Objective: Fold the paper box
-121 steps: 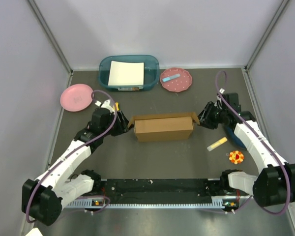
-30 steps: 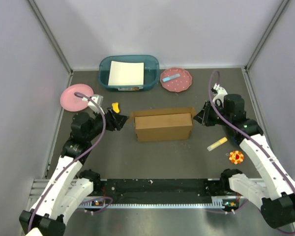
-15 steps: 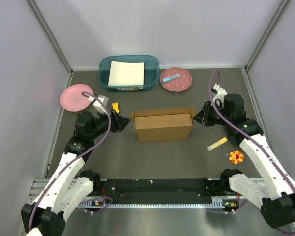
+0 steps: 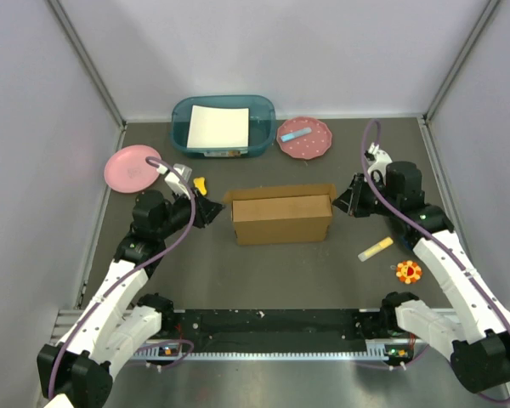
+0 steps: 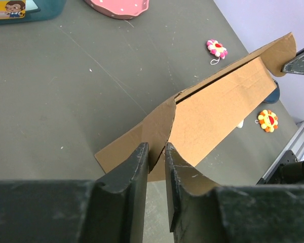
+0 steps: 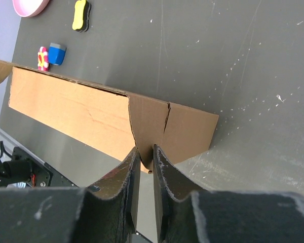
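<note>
At the left end of the paper box (image 4: 282,221), the left gripper (image 5: 156,149) has its two fingers (image 5: 134,174) standing narrowly apart, with the left end flap (image 5: 159,124) rising between them. The flap's edge runs down into the gap and seems to lie against one finger. Whether it is pinched or only straddled, I cannot tell.

The box itself lies in the middle of the table (image 4: 280,280), its long side toward the arm bases. It is a shallow brown shape with a flap sticking out at each short end, and it sits between the two grippers, one at each end.

At the right end, the right gripper (image 6: 143,152) has its fingers (image 6: 167,174) closing on the right end flap (image 6: 148,121). The cardboard stands between them, just below a short slit in the flap.

My reading is that the step in hand is taking hold of both end flaps so they can be turned inward. The next move, I judge, calls for the left and right fingers to be firm on their flaps first. Then both grippers would swing the flaps toward the box's middle together and evenly, so that the light box does not slide or twist on the table.
</note>
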### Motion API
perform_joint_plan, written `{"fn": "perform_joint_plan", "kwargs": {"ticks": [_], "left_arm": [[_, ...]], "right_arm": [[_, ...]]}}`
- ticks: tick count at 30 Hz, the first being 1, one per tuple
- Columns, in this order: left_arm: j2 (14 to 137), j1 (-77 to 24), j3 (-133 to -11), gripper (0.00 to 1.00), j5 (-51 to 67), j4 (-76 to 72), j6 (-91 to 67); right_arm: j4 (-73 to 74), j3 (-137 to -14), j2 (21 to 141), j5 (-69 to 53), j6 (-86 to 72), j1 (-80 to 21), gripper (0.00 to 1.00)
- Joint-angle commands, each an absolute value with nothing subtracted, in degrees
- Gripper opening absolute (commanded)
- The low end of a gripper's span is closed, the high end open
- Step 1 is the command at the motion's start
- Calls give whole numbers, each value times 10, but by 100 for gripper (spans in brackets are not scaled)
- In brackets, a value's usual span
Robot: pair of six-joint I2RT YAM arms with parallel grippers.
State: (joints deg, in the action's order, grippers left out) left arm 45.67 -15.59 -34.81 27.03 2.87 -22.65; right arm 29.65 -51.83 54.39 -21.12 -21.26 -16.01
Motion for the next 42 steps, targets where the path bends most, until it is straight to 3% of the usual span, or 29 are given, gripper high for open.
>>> {"fn": "perform_joint_plan", "kwargs": {"ticks": [1, 7, 15, 42], "left_arm": [[457, -160, -362, 21, 283, -21, -239], [457, -163, -366, 0, 290, -40, -282], [463, -193, -361, 0, 259, -43, -294], [490, -206, -387, 0, 232, -40, -342]], "right_arm": [[265, -534, 548, -226, -227, -166, 14], [265, -539, 548, -231, -249, -167, 11], [265, -547, 553, -243, -295, -167, 4], [277, -460, 518, -140, -250, -190, 0]]}}
